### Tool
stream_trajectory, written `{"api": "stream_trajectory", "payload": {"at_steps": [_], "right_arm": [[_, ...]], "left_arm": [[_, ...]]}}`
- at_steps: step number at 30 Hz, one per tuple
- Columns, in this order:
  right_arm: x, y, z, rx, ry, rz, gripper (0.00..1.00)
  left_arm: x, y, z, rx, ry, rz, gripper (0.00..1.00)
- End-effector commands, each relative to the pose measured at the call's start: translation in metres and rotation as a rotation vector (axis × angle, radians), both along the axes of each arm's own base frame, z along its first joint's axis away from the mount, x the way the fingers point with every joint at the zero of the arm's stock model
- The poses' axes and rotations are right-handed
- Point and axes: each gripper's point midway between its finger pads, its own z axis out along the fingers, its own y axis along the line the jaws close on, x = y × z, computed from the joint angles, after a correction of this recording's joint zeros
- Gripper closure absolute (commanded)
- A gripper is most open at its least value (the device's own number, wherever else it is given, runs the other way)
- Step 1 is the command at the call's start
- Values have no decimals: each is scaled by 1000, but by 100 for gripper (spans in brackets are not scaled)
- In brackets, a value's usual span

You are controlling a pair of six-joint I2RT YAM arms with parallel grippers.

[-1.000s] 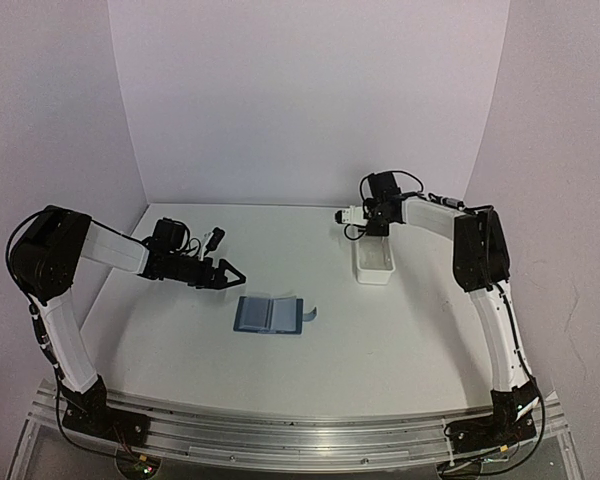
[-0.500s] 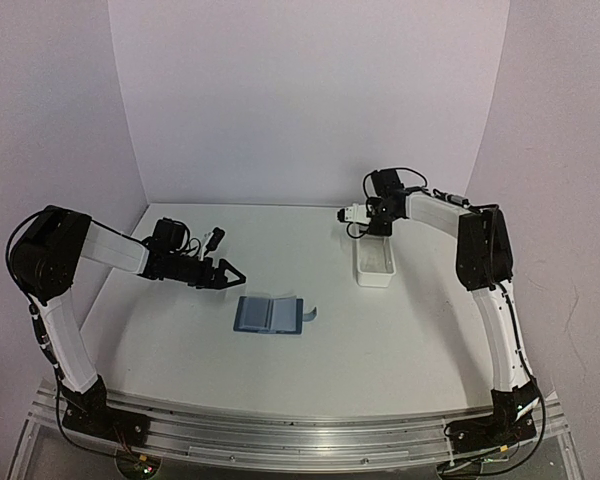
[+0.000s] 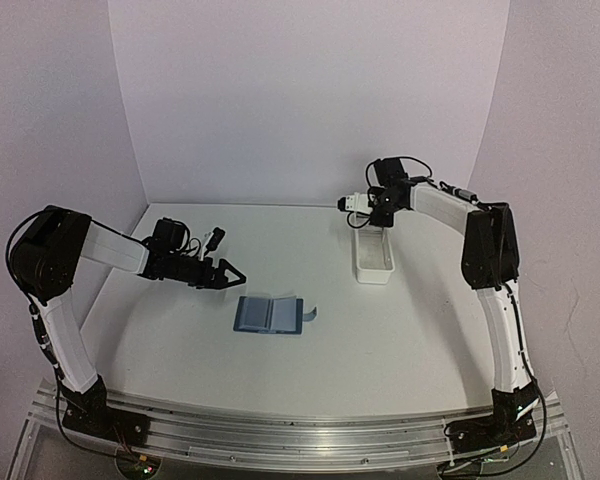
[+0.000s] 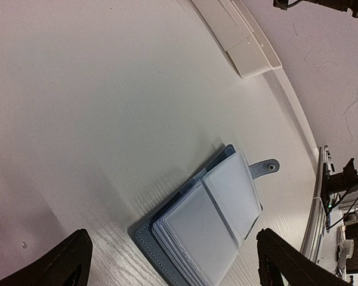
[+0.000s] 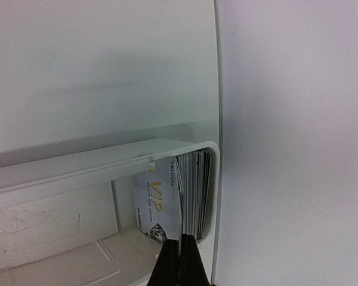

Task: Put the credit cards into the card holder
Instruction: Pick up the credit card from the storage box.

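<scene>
The card holder (image 3: pixel 270 314) lies open on the table, pale pocket pages up, its snap tab (image 4: pixel 265 168) pointing right. My left gripper (image 3: pixel 235 280) hovers just to its upper left, open; in the left wrist view the card holder (image 4: pixel 206 223) lies between and beyond the gripper (image 4: pixel 173 238). Several credit cards (image 5: pixel 194 190) stand on edge at one end of the white tray (image 5: pixel 107 161), a "VIP" card leaning in front. My right gripper (image 3: pixel 372 220) hangs above the tray's far end, shut (image 5: pixel 180 241); whether a card edge is pinched does not show.
The long white tray (image 3: pixel 373 262) stands at the back right of the table, close to the rear wall. Purple walls close in the back and both sides. The metal rail with both arm bases runs along the near edge.
My right arm has risen over the tray's far end, gripper still shut. The left arm and the card holder have not moved.
</scene>
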Motion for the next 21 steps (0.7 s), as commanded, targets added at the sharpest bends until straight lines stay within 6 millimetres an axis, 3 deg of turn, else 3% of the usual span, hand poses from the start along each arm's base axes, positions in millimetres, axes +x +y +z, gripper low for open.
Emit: {"api": "stream_trajectory", "payload": {"at_steps": [1, 11, 21], "right_arm": [[5, 7, 46, 66, -76, 7, 100], [-5, 5, 45, 66, -35, 11, 100], [0, 7, 12, 52, 10, 11, 96]], "left_arm": [[1, 0, 15, -27, -32, -5, 4], [-1, 1, 14, -25, -23, -4, 4], [-2, 2, 13, -19, -19, -2, 4]]}}
